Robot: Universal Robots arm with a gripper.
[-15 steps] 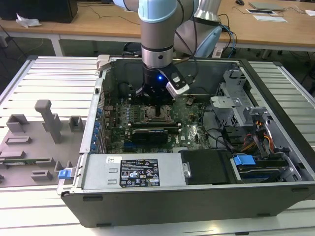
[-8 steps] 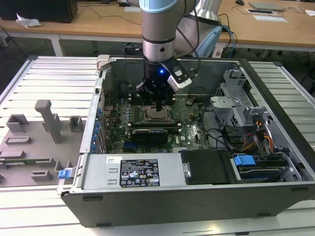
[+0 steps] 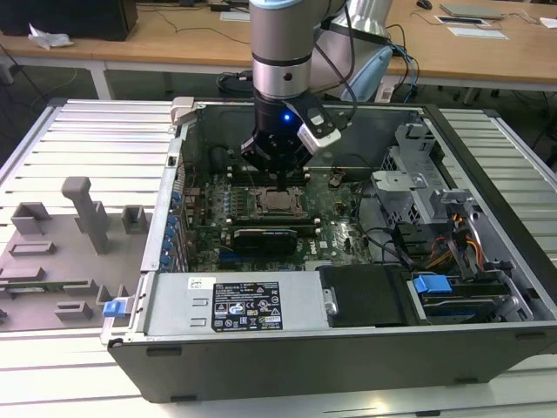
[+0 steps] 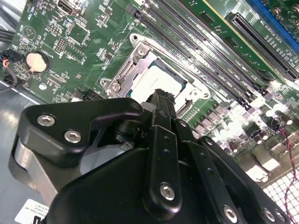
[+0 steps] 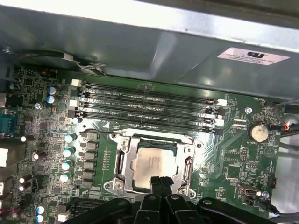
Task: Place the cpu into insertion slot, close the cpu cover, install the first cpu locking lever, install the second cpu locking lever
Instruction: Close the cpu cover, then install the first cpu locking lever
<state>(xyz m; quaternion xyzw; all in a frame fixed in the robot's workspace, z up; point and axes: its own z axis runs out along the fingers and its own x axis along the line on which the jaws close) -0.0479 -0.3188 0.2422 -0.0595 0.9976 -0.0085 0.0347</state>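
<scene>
Cpu, pale silver-beige square chip, seated under grey metal-frame cpu cover.
Black gripper at chip's 12 o'clock in exterior view, fingers pinched together, empty.

Robotics lab, by the look of it: an opened desktop computer case lies on a slotted aluminium workbench at centre frame, an industrial robot arm reaching in from the top edge, grey fixture blocks at left, cable-strewn wooden desks along the upper background.
</scene>
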